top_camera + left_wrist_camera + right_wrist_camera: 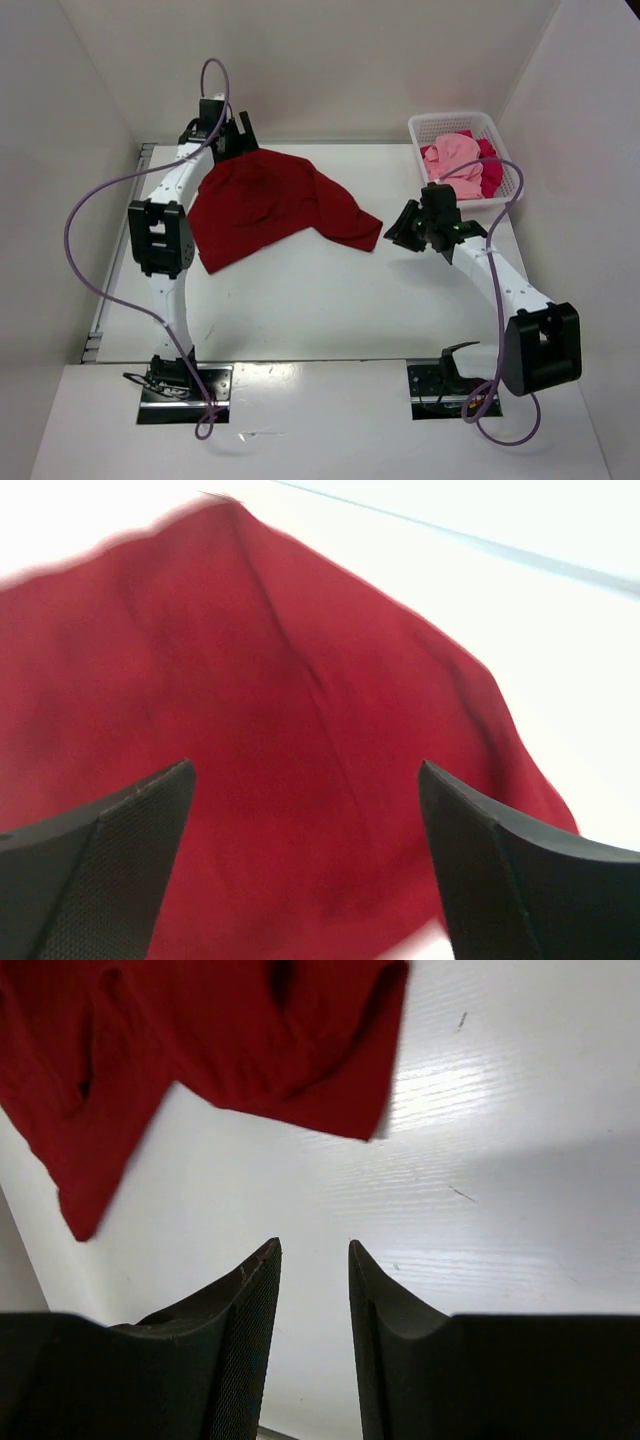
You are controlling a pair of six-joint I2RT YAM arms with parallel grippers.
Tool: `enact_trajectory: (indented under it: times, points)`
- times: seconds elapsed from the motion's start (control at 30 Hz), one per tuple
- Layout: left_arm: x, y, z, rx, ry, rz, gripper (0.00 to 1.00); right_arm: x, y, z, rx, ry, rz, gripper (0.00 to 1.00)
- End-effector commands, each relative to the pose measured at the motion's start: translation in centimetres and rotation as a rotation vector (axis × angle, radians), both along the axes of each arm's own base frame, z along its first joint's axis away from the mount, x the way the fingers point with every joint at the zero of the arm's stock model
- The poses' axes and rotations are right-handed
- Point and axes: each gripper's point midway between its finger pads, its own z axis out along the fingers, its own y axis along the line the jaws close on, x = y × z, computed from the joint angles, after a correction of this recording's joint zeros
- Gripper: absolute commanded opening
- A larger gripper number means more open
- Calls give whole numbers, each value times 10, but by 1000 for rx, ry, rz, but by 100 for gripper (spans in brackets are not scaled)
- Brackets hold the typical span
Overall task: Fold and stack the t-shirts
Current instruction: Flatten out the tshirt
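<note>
Dark red shirt (pixel 265 205) lies spread but rumpled on the surface (pixel 330 300), upper centre-left of the top view, w/ one sleeve trailing toward frame right. It has bare surface around it, likely so it can be flattened & folded there. Pink shirt (pixel 450 160) & crimson shirt (pixel 490 170) sit bunched in the basket (pixel 450 118), upper right of frame; prob. parked there till their turn.

L tool (pixel 232 135) is at the shirt's top corner, upper left of centre. In its wrist view the fingers (pixel 110 840) are wide apart, red cloth fills the frame beyond them, nothing pinched. Being at a corner suggests it's there to tug the cloth flat. Can't tell if it touches the cloth.

R tool (pixel 400 232) hovers just beside the sleeve end, mid-right of the top view. In its wrist view the jaws are nearly together w/ a narrow gap, only bare surface showing through, no cloth in them. The sleeve edge is at the top of that frame, apart from the tips.

Looks early: nothing folded, nothing stacked. Next prob. needs grips at two well-apart points. Risk: thin cloth lying flat is hard to pinch.
</note>
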Motion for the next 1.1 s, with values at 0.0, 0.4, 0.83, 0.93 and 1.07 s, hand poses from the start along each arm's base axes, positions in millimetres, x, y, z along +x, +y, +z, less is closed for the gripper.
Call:
enact_trajectory:
  times: [0.0, 0.4, 0.83, 0.93, 1.07]
  points:
    - [-56, -20, 14, -54, 20, -61, 100, 1, -4, -11, -14, 0, -26, 39]
    - [-247, 84, -53, -463, 131, 421, 35, 8, 16, -28, 42, 40, -8, 21]
    - [-232, 123, -91, -495, 140, 581, 68, 18, 14, -80, -3, 151, -37, 46]
    - [-231, 121, -96, -503, 143, 573, 66, 28, 16, -92, 3, 162, -62, 47]
    - [-229, 122, -99, -489, 151, 561, 66, 34, 22, -105, 35, 186, -73, 50]
